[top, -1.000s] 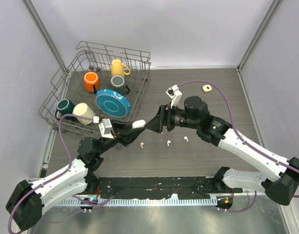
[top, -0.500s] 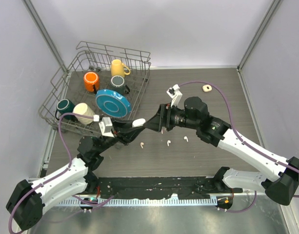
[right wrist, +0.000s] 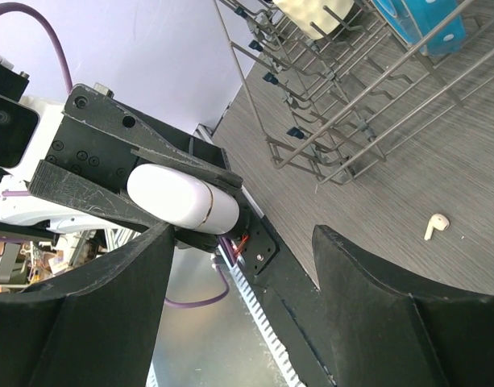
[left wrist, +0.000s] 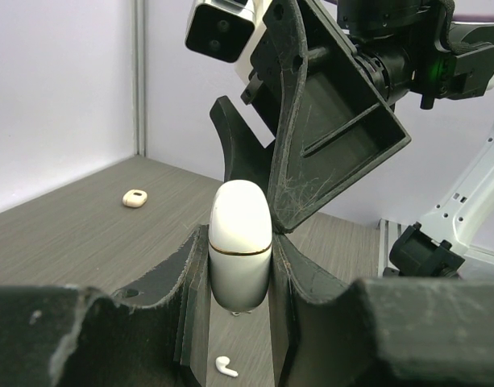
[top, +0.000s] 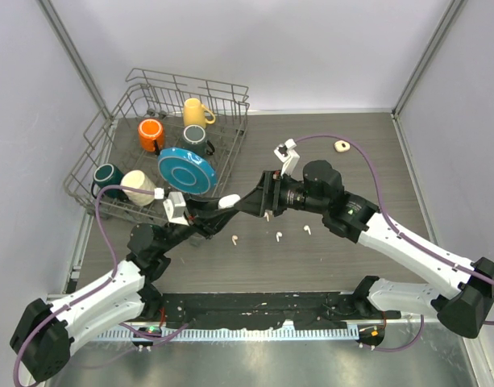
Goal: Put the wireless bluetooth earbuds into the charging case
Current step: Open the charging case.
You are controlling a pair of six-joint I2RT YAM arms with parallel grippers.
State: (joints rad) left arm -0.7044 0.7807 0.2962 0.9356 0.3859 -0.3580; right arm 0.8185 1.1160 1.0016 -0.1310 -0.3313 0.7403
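Case (top: pixel 228 203), lid shut, clamped in left jaws above the tabletop (top: pixel 392 161). Right jaws, spread wide, have edged closer to its top, probably to open it. Four earbuds (top: pixel 279 236) lie on the tabletop below, not yet loaded.

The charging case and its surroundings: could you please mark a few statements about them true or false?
1. The left gripper is shut on the charging case. True.
2. The case stands open. False: it is closed.
3. The right gripper is open, near the case. True.
4. A blue plate sits in the dish rack. True.
5. The earbuds lie in the rack. False: four lie on the table, outside it.
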